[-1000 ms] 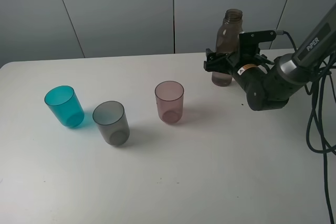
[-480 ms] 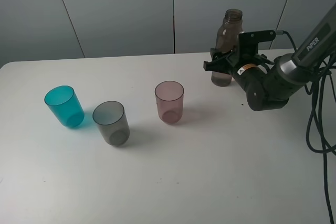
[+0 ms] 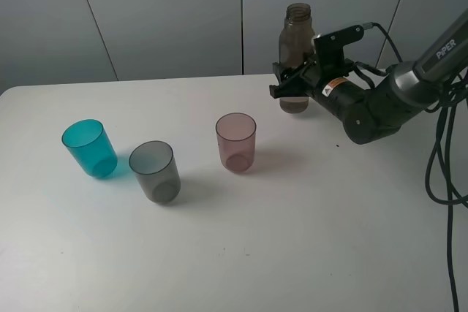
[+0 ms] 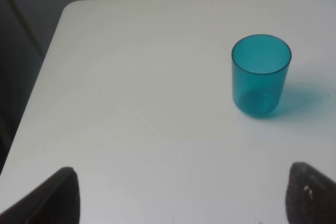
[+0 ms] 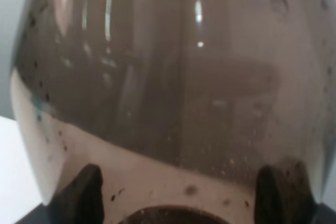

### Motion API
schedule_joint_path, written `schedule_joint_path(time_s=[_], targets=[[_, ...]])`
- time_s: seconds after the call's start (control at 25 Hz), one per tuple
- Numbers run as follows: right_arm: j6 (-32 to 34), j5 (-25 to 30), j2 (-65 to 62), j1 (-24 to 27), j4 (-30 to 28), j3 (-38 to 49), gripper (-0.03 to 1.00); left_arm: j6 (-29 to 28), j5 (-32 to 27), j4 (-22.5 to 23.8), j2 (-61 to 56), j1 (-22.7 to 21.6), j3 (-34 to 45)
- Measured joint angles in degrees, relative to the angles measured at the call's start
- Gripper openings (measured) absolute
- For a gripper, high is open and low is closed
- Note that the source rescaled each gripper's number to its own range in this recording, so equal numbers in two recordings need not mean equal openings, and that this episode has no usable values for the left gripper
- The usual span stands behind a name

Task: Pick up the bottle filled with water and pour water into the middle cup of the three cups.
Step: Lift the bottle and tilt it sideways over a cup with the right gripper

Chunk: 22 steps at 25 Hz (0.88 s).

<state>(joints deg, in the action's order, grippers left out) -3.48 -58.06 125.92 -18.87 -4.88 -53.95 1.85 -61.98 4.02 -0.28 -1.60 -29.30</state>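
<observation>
Your right gripper (image 3: pixel 290 83) is clamped on the bottle (image 3: pixel 296 34), upright near the desk's (image 3: pixel 307 239) far edge | middle cup (image 3: pixel 155 171) stands between teal cup (image 3: pixel 89 147) and pink cup (image 3: pixel 235 142), well apart from bottle | your left gripper (image 4: pixel 181 198) gapes wide, empty

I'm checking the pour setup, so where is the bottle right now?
In the high view the bottle is upright at the far right of the table, gripped by the right pincer, behind the pink cup.
</observation>
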Motion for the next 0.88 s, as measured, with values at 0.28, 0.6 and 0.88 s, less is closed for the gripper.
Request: schedule_joint_path(time_s=[0.28,0.6,0.88], targets=[[5.77,10.88,-1.11,-1.65,-18.07,-12.2,0.03,0.0,0.0,0.0,0.0,0.0,0.0],[7.24,16.34,-1.11,-6.87,-28.58,-21.32,0.03,0.0,0.0,0.0,0.0,0.0,0.0],[6.05,15.06,-1.11,-8.71,-40.96,-22.1,0.03,0.0,0.0,0.0,0.0,0.0,0.0]])
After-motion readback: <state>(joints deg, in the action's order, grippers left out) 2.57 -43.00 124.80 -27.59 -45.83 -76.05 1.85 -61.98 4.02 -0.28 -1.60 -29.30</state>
